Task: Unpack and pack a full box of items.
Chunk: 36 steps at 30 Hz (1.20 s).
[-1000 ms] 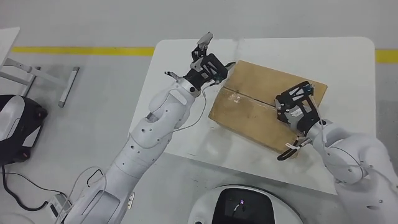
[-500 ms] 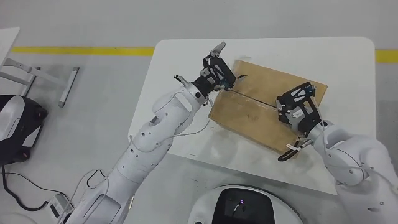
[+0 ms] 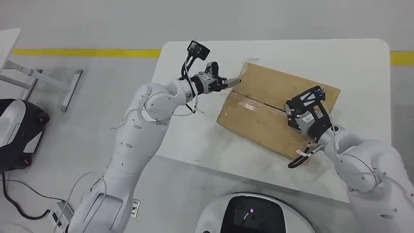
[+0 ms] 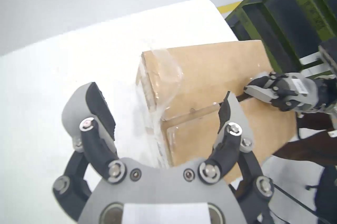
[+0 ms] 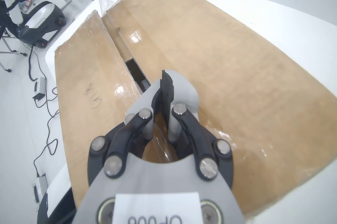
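Note:
A brown cardboard box [image 3: 272, 113] lies slanted on the white table [image 3: 194, 136], its two top flaps meeting at a long seam [image 5: 133, 68] that gapes slightly. Loose clear tape [image 4: 168, 69] curls up at the box's left end. There my left gripper [image 4: 165, 109] hovers open, one finger over the table and the other over the box top, with nothing between them. The same left gripper [image 3: 231, 83] sits at the box's left corner. My right gripper [image 5: 164, 86] is shut, its tips pressed at the seam near the right end of the box [image 5: 237, 56].
The table's near edge [image 3: 259, 175] runs just in front of the box. A free strip of tabletop lies behind the box [image 3: 310, 55]. A green metal rack [image 4: 284, 14] stands beyond the table, and a wheeled machine [image 3: 19, 136] sits on the floor at left.
My left arm has swung its elbow out to the left and turned its wrist, so the gripper now faces the box's left end sideways. The right arm and the box have stayed put.

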Tool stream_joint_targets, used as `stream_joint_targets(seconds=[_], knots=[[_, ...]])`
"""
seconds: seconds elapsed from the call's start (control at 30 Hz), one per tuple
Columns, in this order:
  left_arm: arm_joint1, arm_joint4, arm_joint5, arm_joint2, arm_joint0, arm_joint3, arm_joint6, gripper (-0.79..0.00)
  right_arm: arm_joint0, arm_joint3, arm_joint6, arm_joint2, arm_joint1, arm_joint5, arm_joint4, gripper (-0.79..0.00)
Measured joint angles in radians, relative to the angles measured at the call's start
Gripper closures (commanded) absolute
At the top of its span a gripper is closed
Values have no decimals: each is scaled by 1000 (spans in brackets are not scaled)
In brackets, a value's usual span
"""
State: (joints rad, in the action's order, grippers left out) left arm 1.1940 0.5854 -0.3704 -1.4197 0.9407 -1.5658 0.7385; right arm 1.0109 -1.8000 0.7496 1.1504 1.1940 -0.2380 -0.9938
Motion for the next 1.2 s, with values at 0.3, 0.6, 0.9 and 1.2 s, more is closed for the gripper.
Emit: stream_joint_targets(seconds=[0.3, 0.6, 0.9, 1.2], knots=[[1, 26, 2, 3, 6, 0, -29, -785, -3, 6, -5, 5, 0, 0, 4, 0], [13, -127, 71, 56, -58, 140, -26, -785, -13, 20, -9, -7, 2, -7, 5, 0], [19, -332, 35, 88, -141, 298, 84, -379, -14, 19, -6, -9, 2, -9, 3, 0], [15, -441, 3, 86, -159, 316, 106, 0, -17, 23, -3, -10, 2, -10, 3, 0]])
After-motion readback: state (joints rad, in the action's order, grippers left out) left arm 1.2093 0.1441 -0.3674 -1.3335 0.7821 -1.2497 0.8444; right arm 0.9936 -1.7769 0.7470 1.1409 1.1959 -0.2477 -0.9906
